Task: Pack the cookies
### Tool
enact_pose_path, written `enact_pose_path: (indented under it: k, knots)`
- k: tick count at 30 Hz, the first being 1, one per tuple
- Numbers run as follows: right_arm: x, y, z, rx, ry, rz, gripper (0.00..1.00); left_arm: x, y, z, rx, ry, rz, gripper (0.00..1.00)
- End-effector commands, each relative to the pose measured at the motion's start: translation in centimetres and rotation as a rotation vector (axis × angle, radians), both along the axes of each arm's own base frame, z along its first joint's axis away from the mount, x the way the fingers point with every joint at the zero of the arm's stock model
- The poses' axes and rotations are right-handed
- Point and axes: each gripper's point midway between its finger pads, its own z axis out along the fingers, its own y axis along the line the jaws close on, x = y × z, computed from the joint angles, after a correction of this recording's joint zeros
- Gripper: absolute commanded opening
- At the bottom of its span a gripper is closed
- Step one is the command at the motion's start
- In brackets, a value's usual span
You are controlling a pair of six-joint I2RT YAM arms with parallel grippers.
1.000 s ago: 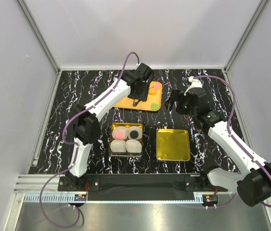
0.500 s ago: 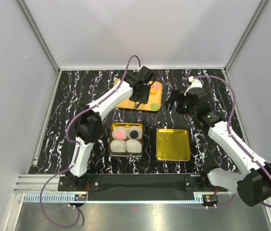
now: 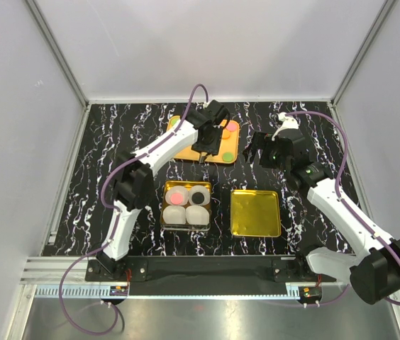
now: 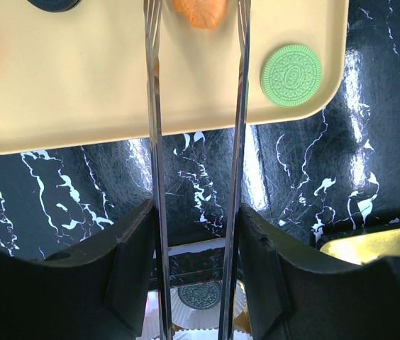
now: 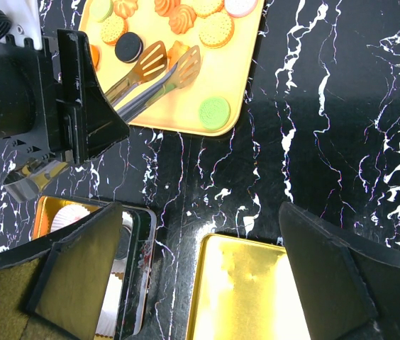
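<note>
Several cookies lie on the orange tray (image 3: 186, 150) at the back: a green one (image 4: 291, 74) near its corner, a black one (image 5: 128, 47) and orange ones. My left gripper (image 4: 196, 234) is shut on metal tongs (image 4: 239, 106) and hovers over the tray (image 5: 186, 117). The tong tips (image 5: 171, 65) stand apart around an orange cookie (image 4: 201, 10); I cannot tell whether they pinch it. My right gripper (image 5: 200, 241) is open and empty above the table, right of the tray. Pink (image 3: 177, 197) and black (image 3: 199, 196) cookies sit in paper cups.
A gold tin (image 3: 186, 185) with white paper cups stands mid-table, and its gold lid (image 3: 255, 212) lies to its right, below my right gripper (image 3: 260, 150). White walls enclose the black marble table (image 3: 115, 142).
The left arm has shifted the tongs a little to the right over the tray. The right arm has stayed put.
</note>
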Motion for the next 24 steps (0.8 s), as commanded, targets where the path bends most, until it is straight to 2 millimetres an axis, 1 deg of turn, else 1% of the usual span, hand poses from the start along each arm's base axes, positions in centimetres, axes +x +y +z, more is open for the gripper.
enact_pose_path:
  k: [1, 6, 11, 19, 24]
  knots:
    - [0.2, -0.1, 1.9, 0.015, -0.056, 0.003, 1.0, 1.0, -0.1, 0.4, -0.01, -0.029, 0.015, 0.5]
    - [0.2, -0.1, 1.9, 0.014, -0.056, 0.002, 1.0, 1.2, 0.6, 0.6, -0.002, -0.033, 0.027, 0.5]
    - [0.2, -0.1, 1.8, 0.011, -0.054, 0.003, 1.0, 0.8, 1.1, 0.8, 0.002, -0.036, 0.03, 0.49]
    - [0.2, -0.2, 1.7, 0.008, -0.052, 0.001, 1.0, 0.8, 1.1, 1.1, -0.005, -0.041, 0.027, 0.47]
    - [0.2, -0.2, 1.9, 0.009, -0.056, 0.001, 1.0, 0.8, 0.7, 1.4, -0.033, -0.037, 0.019, 0.46]
